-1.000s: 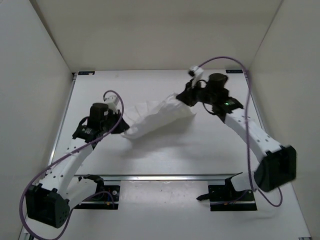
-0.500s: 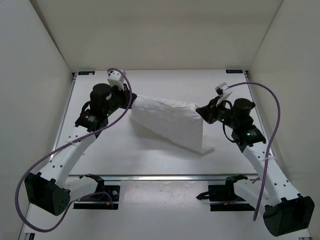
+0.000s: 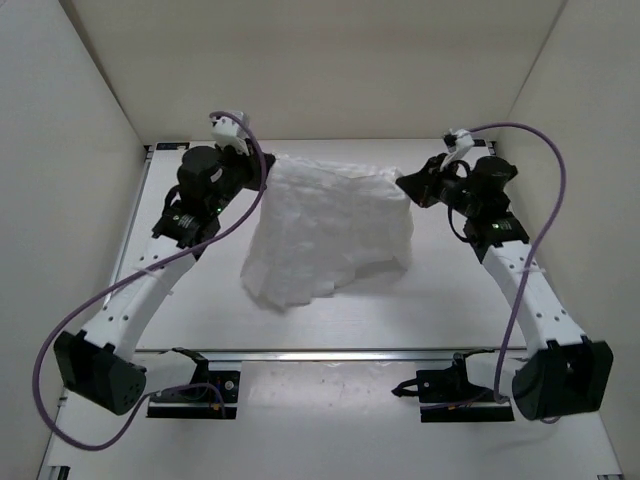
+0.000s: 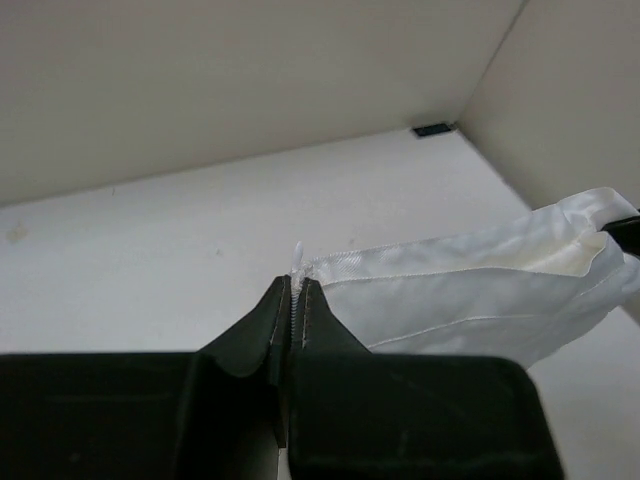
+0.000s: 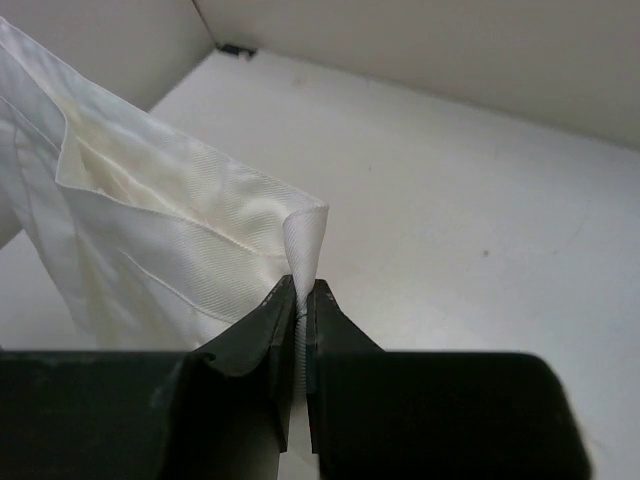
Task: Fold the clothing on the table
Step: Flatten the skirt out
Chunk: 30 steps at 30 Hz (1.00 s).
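Table (image 3: 200, 320): white and matte, walled on the left, right and far sides.

Clothing (image 3: 330, 225): lifted over the far half of the table and spread wide between both arms. The lower edge hangs toward the near side. It is judged to be stretched this way so it can be laid flat for folding.

Left gripper (image 4: 296, 292): clamped on the far-left top corner, with the hem pinched.

Right gripper (image 5: 303, 295): clamped on the far-right top corner in the same way.

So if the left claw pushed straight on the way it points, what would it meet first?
Apart from the clothing corner the left claw pinches, probably the back wall; the clothing stretches off to the side. Depth is hard to judge.
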Available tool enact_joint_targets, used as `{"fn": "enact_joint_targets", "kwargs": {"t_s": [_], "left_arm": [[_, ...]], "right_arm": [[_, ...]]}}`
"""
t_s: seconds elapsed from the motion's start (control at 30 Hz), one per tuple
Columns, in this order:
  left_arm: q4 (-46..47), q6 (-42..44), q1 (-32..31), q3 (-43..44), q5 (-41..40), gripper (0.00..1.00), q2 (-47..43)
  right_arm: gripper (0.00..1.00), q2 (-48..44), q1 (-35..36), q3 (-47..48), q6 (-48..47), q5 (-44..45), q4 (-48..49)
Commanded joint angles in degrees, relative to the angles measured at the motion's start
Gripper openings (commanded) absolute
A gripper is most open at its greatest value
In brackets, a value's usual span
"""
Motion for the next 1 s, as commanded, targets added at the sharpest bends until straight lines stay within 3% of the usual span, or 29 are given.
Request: {"fn": "enact_joint_targets", "kwargs": {"t_s": [0.0, 0.1, 0.17, 0.23, 0.33, 0.4, 0.53, 0.6, 0.67, 0.77, 0.87, 0.97], "left_arm": [[2.6, -0.2, 2.3, -3.7, -3.5, 0.00, 5.1], [2.7, 0.6, 2.6, 2.9, -3.3, 0.00, 13.3], [1.1, 1.7, 2.7, 11.3, -2.6, 0.00, 19.4], [-2.1, 2.5, 2.6, 25.1, -2.5, 0.00, 26.1], [-5.2, 3.5, 1.8, 34.1, -3.9, 0.00, 27.1], [-3.6, 7.7, 0.0, 32.3, -7.2, 0.00, 22.8], [1.2, 10.4, -1.9, 15.8, -10.1, 0.00, 8.8], [4.3, 9.4, -1.9, 3.3, -9.4, 0.00, 2.2], [4.2, 8.3, -3.5, -10.7, -8.7, 0.00, -6.8], [1.3, 4.1, -9.1, -23.7, -8.9, 0.00, -17.5], [-8.2, -1.7, -13.0, -28.5, -8.9, 0.00, -24.8], [-15.6, -7.5, -10.4, -32.9, -6.5, 0.00, -29.5]], "right_arm": [[0.01, 6.3, 0.6, -1.6, -1.2, 1.9, 2.0], [0.00, 15.3, 0.9, 6.6, -3.5, 2.5, 1.4], [0.00, 22.4, 1.1, 19.1, -4.6, 2.4, -2.2], [0.00, 26.2, 1.0, 28.6, -5.2, 2.5, -3.7], [0.00, 29.0, 0.7, 41.8, -6.4, 2.5, -6.9], [0.00, 26.9, 1.1, 43.2, -7.9, 3.1, -7.5], [0.00, 13.5, 3.6, 25.7, -9.8, 7.2, -2.3], [0.00, 6.7, 3.6, 9.9, -9.1, 8.5, 0.5], [0.00, 0.8, 5.0, -1.1, -8.4, 11.2, -1.5], [0.01, -9.6, 9.1, -14.8, -5.9, 15.6, -6.6], [0.00, -21.7, 12.5, -22.4, 0.4, 18.4, -11.3], [0.00, -24.6, 9.4, -27.3, 4.7, 14.3, -11.3]]}}
